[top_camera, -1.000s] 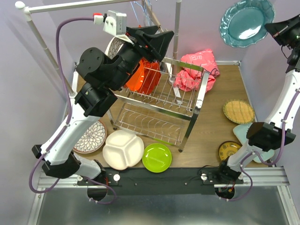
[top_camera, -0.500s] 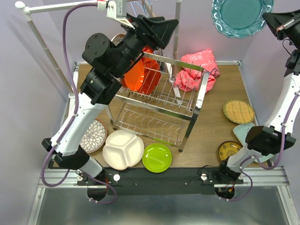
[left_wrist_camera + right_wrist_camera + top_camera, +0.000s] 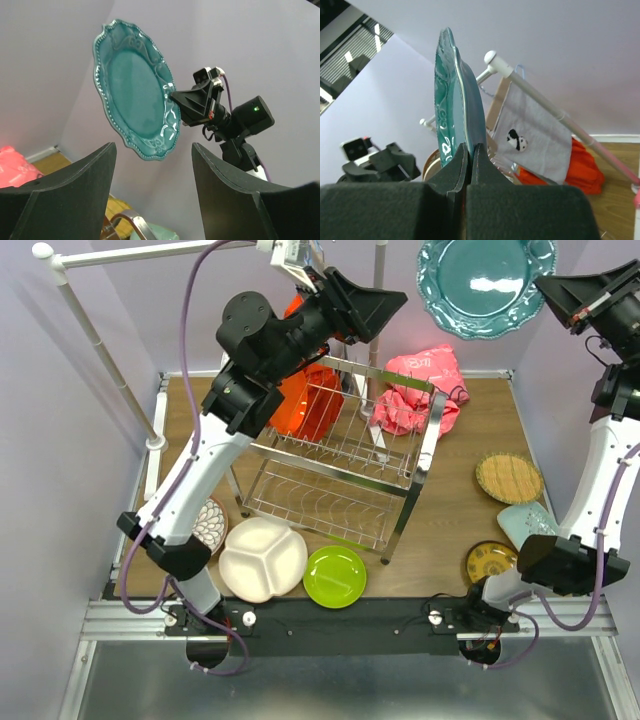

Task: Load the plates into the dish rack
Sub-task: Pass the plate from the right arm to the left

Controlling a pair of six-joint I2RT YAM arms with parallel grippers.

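Plate [image 3: 262,558] on table [image 3: 450,525] before dish rack [image 3: 336,462]

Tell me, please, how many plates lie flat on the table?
6: floral, white and green ones at the near left; tan, aqua and yellow ones at the right. Others may be hidden.

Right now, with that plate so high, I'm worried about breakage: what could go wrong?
The right gripper pinches the teal plate by its rim only, high above the table: it could slip and fall. The open left gripper is raised close to it: they could collide.
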